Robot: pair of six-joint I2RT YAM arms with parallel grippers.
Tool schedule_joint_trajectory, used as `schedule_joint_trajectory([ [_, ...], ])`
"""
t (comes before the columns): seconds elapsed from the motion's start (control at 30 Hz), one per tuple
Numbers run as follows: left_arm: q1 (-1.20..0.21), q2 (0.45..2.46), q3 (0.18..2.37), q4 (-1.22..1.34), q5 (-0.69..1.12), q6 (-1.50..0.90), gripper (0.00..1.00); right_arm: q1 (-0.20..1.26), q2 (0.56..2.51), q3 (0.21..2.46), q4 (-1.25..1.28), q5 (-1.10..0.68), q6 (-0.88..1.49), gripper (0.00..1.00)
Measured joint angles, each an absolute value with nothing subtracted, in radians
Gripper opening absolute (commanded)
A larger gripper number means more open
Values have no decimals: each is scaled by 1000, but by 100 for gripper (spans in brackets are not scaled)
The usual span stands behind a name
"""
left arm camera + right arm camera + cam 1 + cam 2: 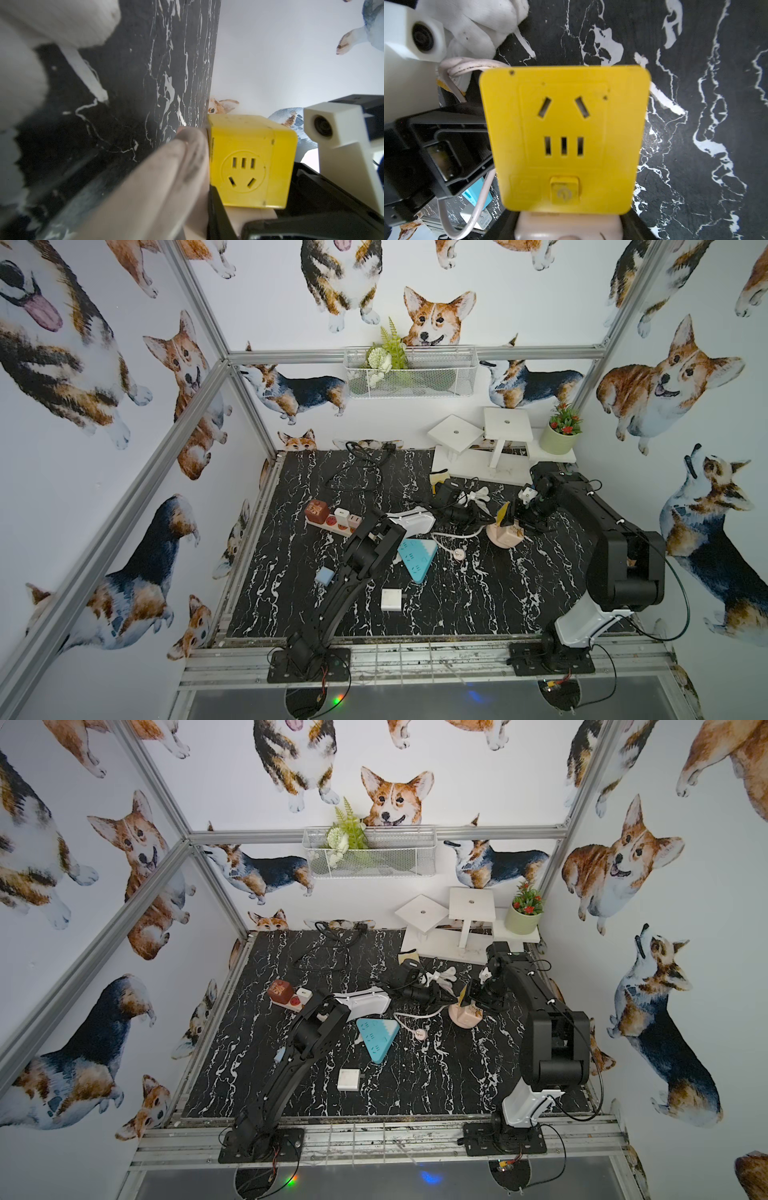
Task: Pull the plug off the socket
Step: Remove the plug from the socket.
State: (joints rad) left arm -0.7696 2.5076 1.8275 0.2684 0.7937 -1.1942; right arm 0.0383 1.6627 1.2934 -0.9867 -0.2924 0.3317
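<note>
– Counter (478, 605) of black, white-veined marble carries everything. What stands largest on it?
– The two black arms. The right arm (615, 556) bends in from the right side, the left arm (345, 589) stretches across from the left, and the two meet right of centre.
– And next in size?
– A turquoise triangular power strip (417, 558) lies flat near the middle, just beside the left arm's elbow.
– The pincers?
– The left pincer (486, 524) is at the yellow cube plug. The right pincer (512, 515) grasps the pink socket base, with a dark finger on either side of it.
– Where exactly is that plug?
– On top of the pink base, touching it. In the right wrist view its face with slots and a power button fills the middle, and pink shows right against its edge. Whether its prongs are fully in cannot be told.
– Anything smaller?
– A white cord (457, 536) lies between the base and the strip. A white square charger (391, 599) lies apart, nearer the front edge.
</note>
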Motion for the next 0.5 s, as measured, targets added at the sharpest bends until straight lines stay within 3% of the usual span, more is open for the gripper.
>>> schedule_joint_trajectory([
  [0.1, -769, 2511, 1829, 258, 794, -1192, 0, 38, 1669, 1289, -984, -298, 337, 39],
  [0.2, -768, 2513, 1830, 238, 793, -1186, 0, 38, 1671, 1271, -967, -308, 343, 50],
  [0.5, -765, 2512, 1857, 134, 795, -1094, 2, 36, 1634, 1172, -891, -343, 391, 67],
])
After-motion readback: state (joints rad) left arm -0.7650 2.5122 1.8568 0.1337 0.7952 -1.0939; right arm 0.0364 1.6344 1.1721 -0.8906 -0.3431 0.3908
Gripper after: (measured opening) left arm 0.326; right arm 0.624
